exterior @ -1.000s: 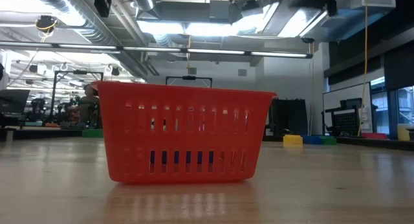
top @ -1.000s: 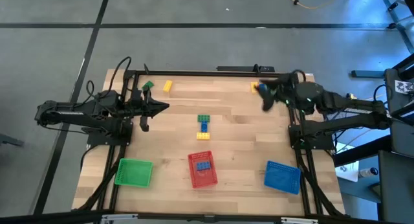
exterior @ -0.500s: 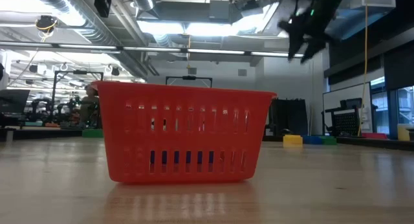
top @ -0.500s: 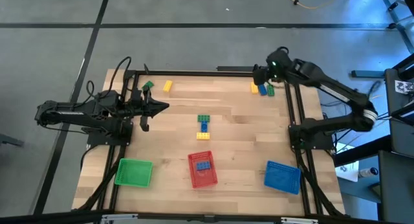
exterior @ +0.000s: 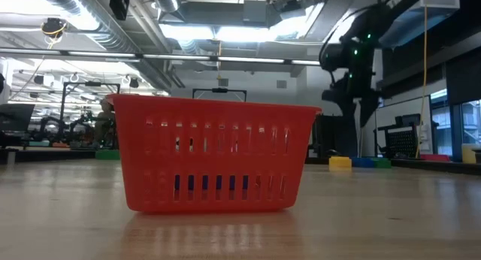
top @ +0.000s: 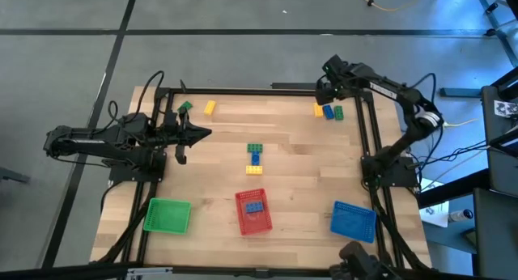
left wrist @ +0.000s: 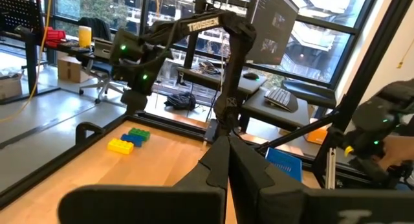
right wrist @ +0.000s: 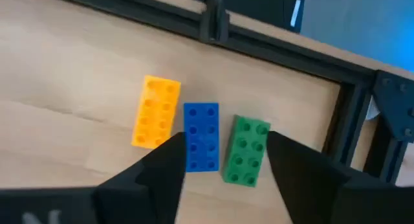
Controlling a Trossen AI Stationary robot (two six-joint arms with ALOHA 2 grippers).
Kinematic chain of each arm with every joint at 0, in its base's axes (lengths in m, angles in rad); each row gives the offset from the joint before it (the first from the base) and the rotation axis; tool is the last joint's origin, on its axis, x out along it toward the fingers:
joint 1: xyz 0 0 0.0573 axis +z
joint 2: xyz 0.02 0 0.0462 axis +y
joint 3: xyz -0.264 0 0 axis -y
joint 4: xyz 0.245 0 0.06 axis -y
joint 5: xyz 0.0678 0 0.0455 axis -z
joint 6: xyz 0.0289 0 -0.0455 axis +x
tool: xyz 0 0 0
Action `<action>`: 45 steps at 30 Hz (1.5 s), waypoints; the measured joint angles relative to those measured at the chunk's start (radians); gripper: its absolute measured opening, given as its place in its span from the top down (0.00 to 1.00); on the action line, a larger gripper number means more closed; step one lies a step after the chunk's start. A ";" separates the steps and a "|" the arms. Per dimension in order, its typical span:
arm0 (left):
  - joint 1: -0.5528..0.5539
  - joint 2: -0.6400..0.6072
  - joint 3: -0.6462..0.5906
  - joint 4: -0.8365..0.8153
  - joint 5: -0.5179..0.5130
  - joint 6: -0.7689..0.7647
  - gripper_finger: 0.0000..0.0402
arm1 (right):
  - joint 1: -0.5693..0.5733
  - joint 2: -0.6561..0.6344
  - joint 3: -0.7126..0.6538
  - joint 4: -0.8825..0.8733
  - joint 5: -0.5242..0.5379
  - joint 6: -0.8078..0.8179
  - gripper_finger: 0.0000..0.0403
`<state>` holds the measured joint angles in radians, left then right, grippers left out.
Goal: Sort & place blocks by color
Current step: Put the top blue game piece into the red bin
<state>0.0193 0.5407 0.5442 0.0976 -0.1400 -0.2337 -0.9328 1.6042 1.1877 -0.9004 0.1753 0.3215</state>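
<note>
Three blocks lie side by side at the table's far right corner: yellow (right wrist: 156,112), blue (right wrist: 202,136) and green (right wrist: 248,150). My right gripper (right wrist: 225,141) hangs open above them, pointing steeply down, its fingers straddling the blue and green ones without touching. It also shows in the high view (top: 324,94) and the low view (exterior: 355,113). My left gripper (top: 202,134) waits shut over the table's left side. A green (top: 255,148), a blue (top: 256,159) and a yellow block (top: 255,170) lie mid-table. A blue block (top: 254,207) lies in the red tray (top: 243,223).
A green block (top: 184,108) and a yellow block (top: 210,108) lie at the far left. A green tray (top: 167,215) and a blue tray (top: 354,220) flank the red one at the near edge. A black frame rail (right wrist: 213,30) runs just behind the far right blocks.
My right gripper has swung from the table's right side toward the far edge, tipped from nearly level to steeply down, and sunk toward the three blocks in the far right corner. Its fingers have stayed open.
</note>
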 joint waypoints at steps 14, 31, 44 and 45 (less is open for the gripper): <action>0.000 0.000 0.000 0.000 -0.033 0.008 1.00 | -0.062 0.014 -0.131 0.182 -0.133 -0.034 0.47; 0.000 0.000 0.000 0.000 -0.053 0.009 1.00 | -0.062 0.113 -0.132 0.201 -0.124 -0.013 0.47; 0.000 0.000 0.000 0.000 -0.059 0.010 1.00 | -0.062 0.130 -0.132 0.201 -0.142 -0.031 0.47; 0.000 0.000 0.000 0.000 -0.059 0.010 1.00 | -0.062 0.138 -0.132 0.201 -0.143 -0.030 0.47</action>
<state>0.0195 0.5407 0.5442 0.0978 -0.1993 -0.2241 -0.9943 1.7423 1.0554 -0.6994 0.0321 0.2915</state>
